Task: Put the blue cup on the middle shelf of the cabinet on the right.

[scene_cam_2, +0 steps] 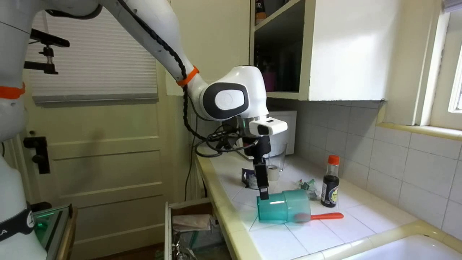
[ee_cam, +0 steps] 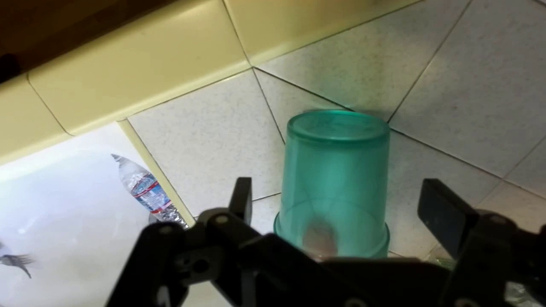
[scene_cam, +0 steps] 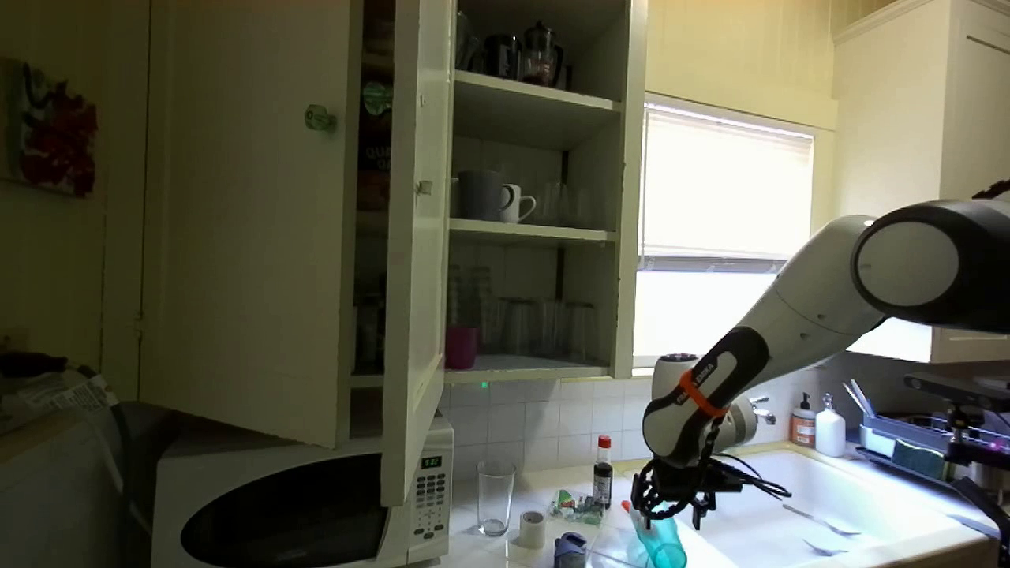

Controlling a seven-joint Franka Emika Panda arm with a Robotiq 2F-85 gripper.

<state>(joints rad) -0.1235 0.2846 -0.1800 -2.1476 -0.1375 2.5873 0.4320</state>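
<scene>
- Wrist view, location: the blue cup (ee_cam: 335,166) lies on its side on the counter (ee_cam: 204,145), near the corner where the front edge meets the edge along the sink (ee_cam: 64,200). Its base faces the front edge.
- Wrist view, handling: I rate the cup as light, fairly stiff plastic, hard to break but smooth, liable to roll or slip. Take hold across the flanks, about mid-length, with moderate force; avoid the rim, which may flex.
- Wrist view, jaws: my gripper (ee_cam: 338,190) holds nothing. My jaws stand apart, spread wider than the cup, one along each flank. A gap shows on both sides.
- In an exterior view: the cup's mouth faces the back edge, and a red handle (scene_cam_2: 327,216) projects there. I cannot tell whether its end lies inside the cup; if so, expect it to shift on lifting.
- In an exterior view: the middle shelf (scene_cam: 544,232) of the cabinet (scene_cam: 631,181) stands well above the counter's back edge. I judge that a firm grip, a long lift and turning upright are required.
</scene>
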